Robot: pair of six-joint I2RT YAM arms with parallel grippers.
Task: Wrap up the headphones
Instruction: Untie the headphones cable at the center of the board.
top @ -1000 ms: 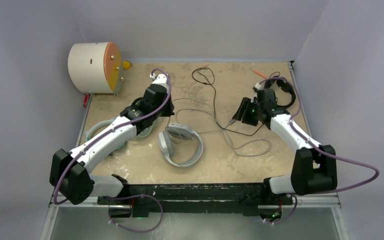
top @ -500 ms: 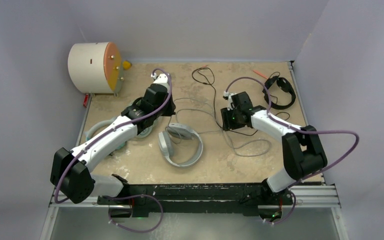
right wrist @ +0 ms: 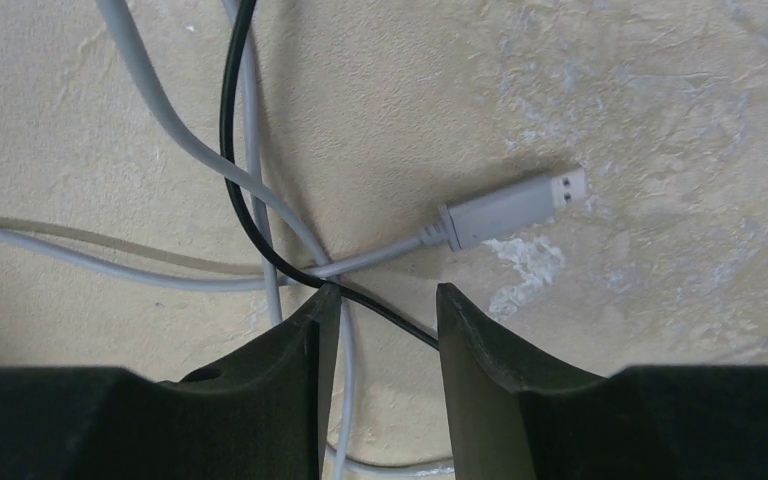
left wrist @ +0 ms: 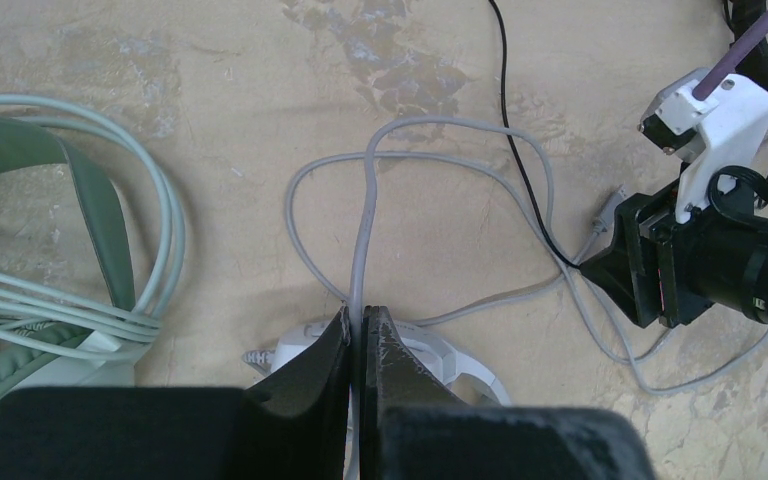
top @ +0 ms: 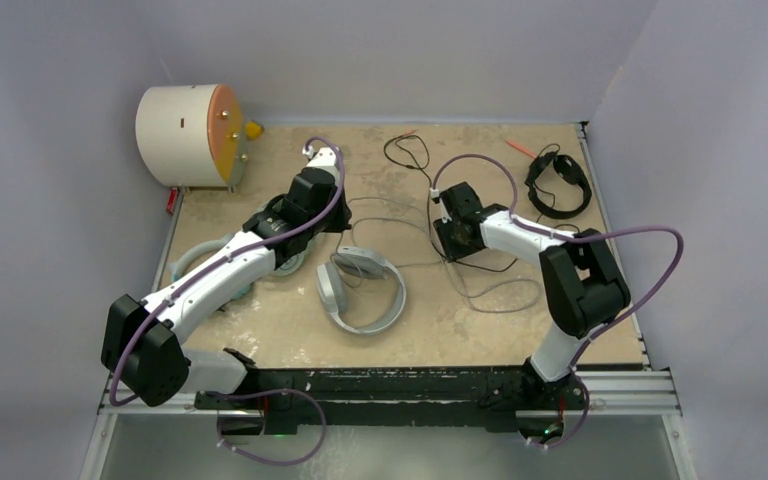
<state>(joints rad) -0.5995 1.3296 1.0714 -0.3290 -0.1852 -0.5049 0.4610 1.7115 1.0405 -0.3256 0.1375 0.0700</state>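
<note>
Over the white-and-grey headphones (top: 335, 290) lying in the middle of the table (top: 420, 335), my left pincer (left wrist: 357, 320) clenches their grey cable (left wrist: 365, 230), anchoring it, I judge, while farther out my right pincer (right wrist: 388, 302) hangs unclenched beside the plug (right wrist: 510, 212), a black cable (right wrist: 232, 150) crossing between its jaws.

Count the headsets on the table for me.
3: white-and-grey one at centre, black one at the far right, mint-green one partly under the left arm, which may hide another.
</note>
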